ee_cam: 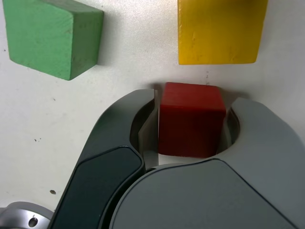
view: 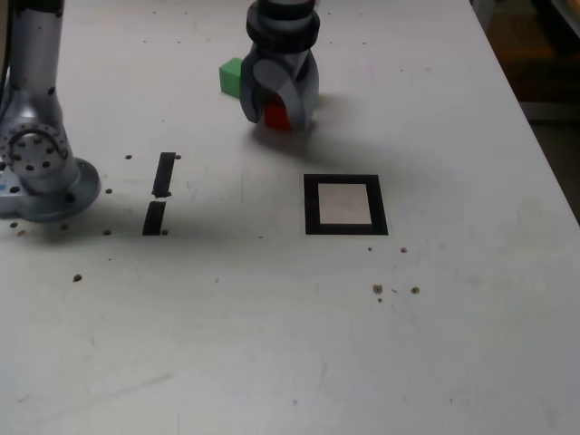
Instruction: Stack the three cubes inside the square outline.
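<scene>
Red cube [view: 275,115] sits between the jaws of the end effector [view: 278,111], low at the surface [view: 272,344] near the 12 o'clock edge of the exterior view. In the wrist view the red cube [ee_cam: 191,119] fills the gap of the end effector [ee_cam: 190,125]; the pale jaw seems to press one side face, while a thin slit of light shows between the dark jaw and the other face, so I cannot tell whether the grip is clenched or just closing around it. Whether the cube rests on the surface or hangs a little above it cannot be told either.

Green cube [view: 231,75] lies just beside the end effector, at about 10 o'clock from it in the exterior view, partly hidden behind the wrist. The wrist view shows the green cube [ee_cam: 51,35] and the yellow cube [ee_cam: 220,29] both flat on the surface, apart from each other and apart from the red one. The yellow cube does not show in the exterior view.

Square outline [view: 345,205] of black tape lies at about 5 o'clock from the end effector, near it, its white centre bare. Two short black tape strips [view: 159,192] lie end to end well apart from it toward 9 o'clock, and the arm's round base [view: 41,172] stands beyond them
</scene>
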Controlling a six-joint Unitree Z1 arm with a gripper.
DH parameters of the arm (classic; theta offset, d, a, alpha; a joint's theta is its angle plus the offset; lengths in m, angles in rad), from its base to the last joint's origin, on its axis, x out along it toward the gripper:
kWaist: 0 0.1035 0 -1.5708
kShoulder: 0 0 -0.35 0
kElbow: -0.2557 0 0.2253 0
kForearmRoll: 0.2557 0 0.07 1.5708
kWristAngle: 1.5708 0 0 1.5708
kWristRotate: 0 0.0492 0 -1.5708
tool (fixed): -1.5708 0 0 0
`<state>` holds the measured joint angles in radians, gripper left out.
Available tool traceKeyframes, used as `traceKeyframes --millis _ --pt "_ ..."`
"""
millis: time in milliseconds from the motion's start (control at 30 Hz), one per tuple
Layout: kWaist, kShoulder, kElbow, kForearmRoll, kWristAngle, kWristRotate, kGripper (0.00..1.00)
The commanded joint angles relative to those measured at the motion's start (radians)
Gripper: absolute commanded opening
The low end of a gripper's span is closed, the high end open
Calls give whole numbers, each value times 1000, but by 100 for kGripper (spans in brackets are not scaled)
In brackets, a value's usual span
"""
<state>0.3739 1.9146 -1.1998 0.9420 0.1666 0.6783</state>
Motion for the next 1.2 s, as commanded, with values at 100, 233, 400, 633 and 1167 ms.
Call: traceKeyframes --millis 100,233,400,633,1167 --pt "-10 -45 -1 42 -4 -14 11" --pt "-83 -77 -47 135 -6 -107 11" --pt "-283 -115 -160 266 -31 -397 11" --pt "-457 -76 -226 273 -109 -746 11" --pt "-482 33 -187 128 -129 -872 11"
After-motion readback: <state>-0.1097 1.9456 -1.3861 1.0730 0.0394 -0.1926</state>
